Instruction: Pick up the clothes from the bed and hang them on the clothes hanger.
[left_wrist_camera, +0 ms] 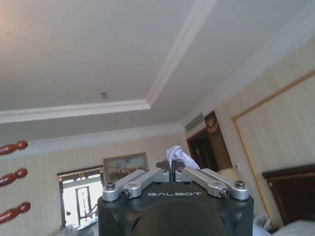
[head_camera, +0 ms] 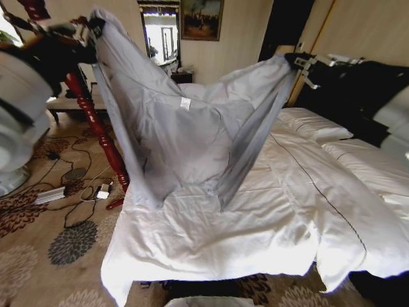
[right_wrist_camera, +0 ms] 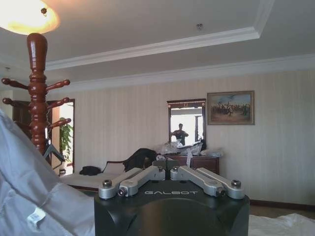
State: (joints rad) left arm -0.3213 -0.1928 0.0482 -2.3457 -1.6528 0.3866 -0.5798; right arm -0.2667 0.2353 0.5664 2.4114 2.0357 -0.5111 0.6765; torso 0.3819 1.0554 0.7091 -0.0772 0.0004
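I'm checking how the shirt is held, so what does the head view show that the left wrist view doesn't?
Head view alone: the grey-blue shirt stretched wide above the bed, held up at one end by the left gripper and at the other by the right gripper, with the red wooden coat stand behind it on the left.
Left wrist view alone: the ceiling and a small tuft of fabric pinched between closed fingers.
Both: the left gripper, the shirt and the framed painting.

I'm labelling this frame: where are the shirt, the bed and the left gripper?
shirt (head_camera: 192, 141), head view, middle of the spread fabric.
bed (head_camera: 255, 224), head view, bare white duvet.
left gripper (left_wrist_camera: 172, 167), left wrist view, fingertips pinching cloth.
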